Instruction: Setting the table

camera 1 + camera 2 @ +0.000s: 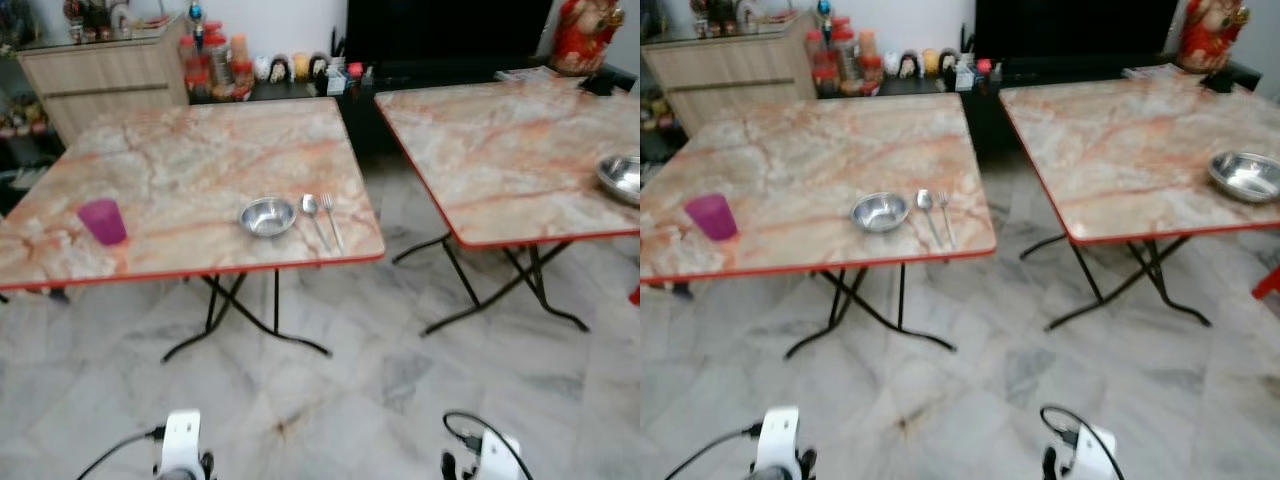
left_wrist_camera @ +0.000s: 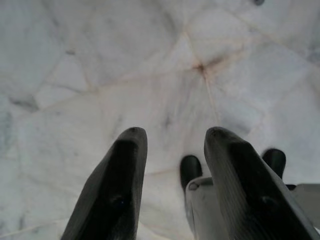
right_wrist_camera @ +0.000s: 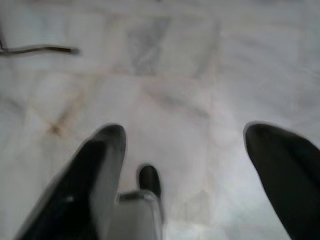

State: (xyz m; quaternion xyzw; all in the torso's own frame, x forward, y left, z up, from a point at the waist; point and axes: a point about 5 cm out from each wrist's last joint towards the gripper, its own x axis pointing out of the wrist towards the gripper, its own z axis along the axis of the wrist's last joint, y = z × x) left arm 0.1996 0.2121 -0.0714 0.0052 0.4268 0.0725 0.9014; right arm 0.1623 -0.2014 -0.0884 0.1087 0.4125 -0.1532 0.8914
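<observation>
Ahead, two folding marble-patterned tables stood side by side on a pale marble floor [image 1: 380,390]. On the left table [image 1: 190,170], a purple cup [image 1: 102,220] sat near the front left corner, well apart from the rest. Toward the front right of that same table lay a small steel bowl [image 1: 268,216], and just beside it, on its right, a spoon [image 1: 313,214] and then a fork [image 1: 331,218], the two close together and roughly parallel, handles pointing to the front edge. The right table [image 1: 500,150] carried a second steel bowl [image 1: 1245,176] near its front right edge. Behind the tables stood a wooden cabinet [image 1: 105,75], a cluster of bottles and jars [image 1: 215,65] and a dark low unit [image 1: 440,40].

Down low, both arms hung over the floor. The left tool [image 2: 172,150] pointed at the tiles with its fingers parted a little and nothing between them. The right tool [image 3: 185,150] was spread wider, also empty, over the floor; that view was blurred.
</observation>
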